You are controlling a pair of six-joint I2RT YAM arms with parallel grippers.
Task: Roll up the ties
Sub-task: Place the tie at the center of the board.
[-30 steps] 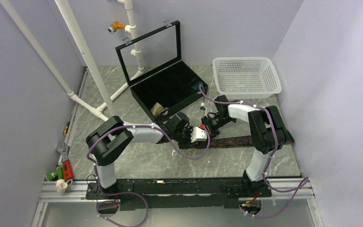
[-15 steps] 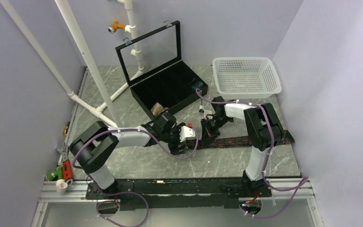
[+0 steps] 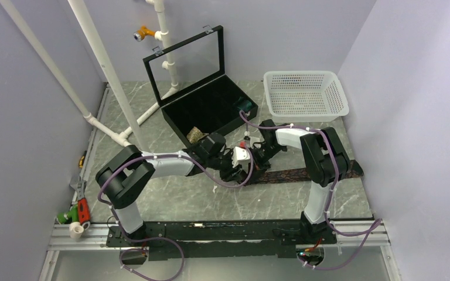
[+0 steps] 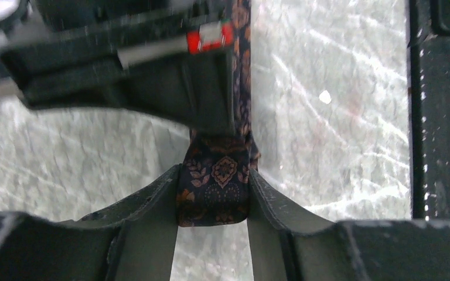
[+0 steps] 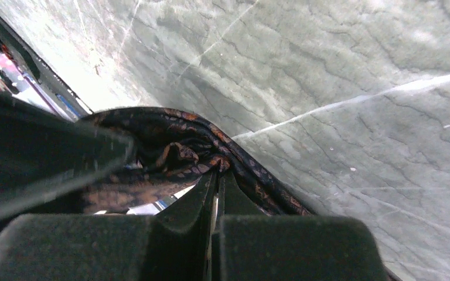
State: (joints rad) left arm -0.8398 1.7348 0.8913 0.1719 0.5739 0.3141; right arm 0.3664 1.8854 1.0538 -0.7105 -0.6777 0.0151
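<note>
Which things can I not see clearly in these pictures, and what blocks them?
- Top view: the left gripper and the right gripper cover the held end of the dark tie, so its turns cannot be counted.
- Top view: the right arm hides a stretch of it at the elbow.
- Right wrist view: a dark blurred shape blocks the fabric's left side.
- Top view: the teal tie in the black box is too small to show its pattern.

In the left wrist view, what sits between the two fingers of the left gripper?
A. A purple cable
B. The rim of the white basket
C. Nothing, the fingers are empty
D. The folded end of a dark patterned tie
D: the left wrist view shows the left gripper with a finger on either side of the doubled-over end of the dark patterned tie, and the rest of the tie runs away over the marble table.
</note>
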